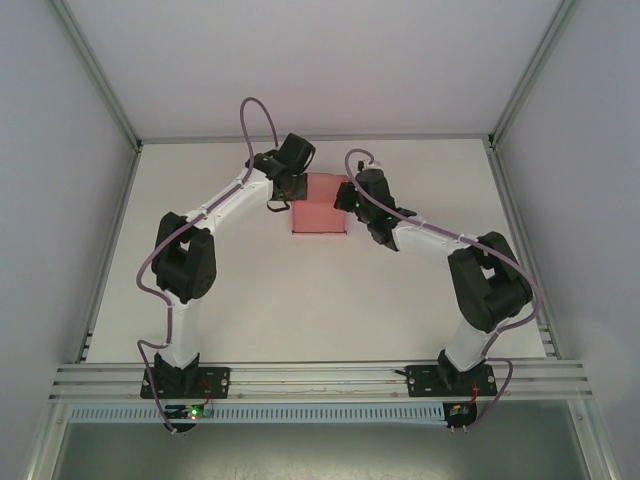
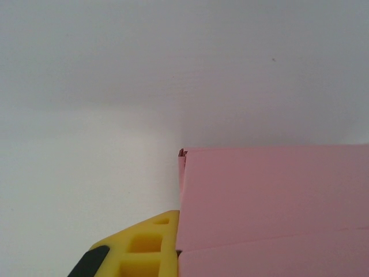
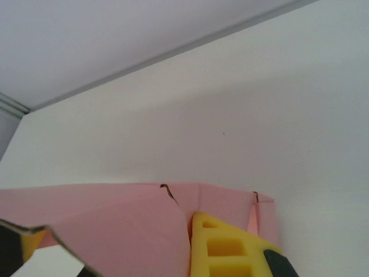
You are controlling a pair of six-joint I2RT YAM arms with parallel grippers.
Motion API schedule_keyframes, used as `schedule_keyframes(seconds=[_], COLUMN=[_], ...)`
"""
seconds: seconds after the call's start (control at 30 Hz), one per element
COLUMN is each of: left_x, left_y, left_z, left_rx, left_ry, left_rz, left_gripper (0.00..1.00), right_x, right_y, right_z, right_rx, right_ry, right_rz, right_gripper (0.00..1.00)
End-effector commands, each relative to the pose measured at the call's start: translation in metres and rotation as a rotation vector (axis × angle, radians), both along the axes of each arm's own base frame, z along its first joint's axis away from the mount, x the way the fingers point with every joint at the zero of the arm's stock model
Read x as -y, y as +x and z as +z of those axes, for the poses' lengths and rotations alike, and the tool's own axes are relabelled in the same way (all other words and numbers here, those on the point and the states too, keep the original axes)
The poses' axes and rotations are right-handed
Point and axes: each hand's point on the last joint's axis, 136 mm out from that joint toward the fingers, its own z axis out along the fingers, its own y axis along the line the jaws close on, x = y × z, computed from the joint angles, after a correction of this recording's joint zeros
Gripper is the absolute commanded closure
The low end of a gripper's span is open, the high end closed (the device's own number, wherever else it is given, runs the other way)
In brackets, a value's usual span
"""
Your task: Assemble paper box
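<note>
Both arms reach out from the near edge of the counter [image 1: 300, 300] and meet far out on it. The paper box [image 1: 320, 212] sits there on the counter, right between them. It is to the right of the left fingers [image 1: 283, 192] and to the left of the right fingers [image 1: 357, 198]. Both are just as close, each at one side wall.

In the left wrist view, one yellow finger [image 2: 144, 248] sits just beside a corner of the box [image 2: 271, 196]. The other finger is hidden, so I cannot tell if the left fingers are apart or together.

In the right wrist view, the right fingers [image 3: 230, 254] are nearly together. A loose pink flap [image 3: 115, 231] stands in the gap, and they look to be pinching it.

The box is plain pink thin card. Its walls are up, so I think it is mostly made. The flap is not yet tucked in, so I think that comes next, and the right arm is the one already on it. From above the box looks almost square, so I cannot pick a long side.
</note>
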Motion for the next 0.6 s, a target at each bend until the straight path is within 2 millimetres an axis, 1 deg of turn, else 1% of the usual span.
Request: schedule_keyframes(seconds=[0.0,0.1,0.17,0.23,0.37,0.43,0.47,0.57], left_x=[0.012,0.013,0.015,0.016,0.014,0.008,0.008,0.012], left_y=[0.021,0.022,0.021,0.019,0.006,-0.001,-0.005,-0.016], left_z=[0.037,0.034,0.031,0.023,0.005,-0.001,-0.003,-0.008], left_rx=[0.137,0.131,0.130,0.135,0.141,0.153,0.165,0.206], left_ry=[-0.219,-0.221,-0.208,-0.197,-0.182,-0.172,-0.177,-0.231], left_rz=[0.159,0.165,0.133,0.091,0.027,0.031,0.017,-0.028], left_gripper=[0.98,0.97,0.97,0.98,0.98,0.98,0.98,0.94], right_x=[-0.022,-0.029,-0.031,-0.029,-0.026,-0.020,-0.017,-0.013], right_y=[0.001,-0.003,-0.007,-0.013,-0.027,-0.031,-0.033,-0.040], right_z=[0.014,0.005,-0.003,-0.010,-0.027,-0.034,-0.038,-0.044], right_rx=[0.031,0.022,0.019,0.033,0.064,0.060,0.062,0.077], right_ry=[0.101,0.056,0.011,-0.041,-0.161,-0.213,-0.235,-0.232], right_rz=[0.005,0.061,0.100,0.136,0.205,0.214,0.208,0.214], right_gripper=[1.00,1.00,1.00,1.00,1.00,1.00,1.00,1.00])
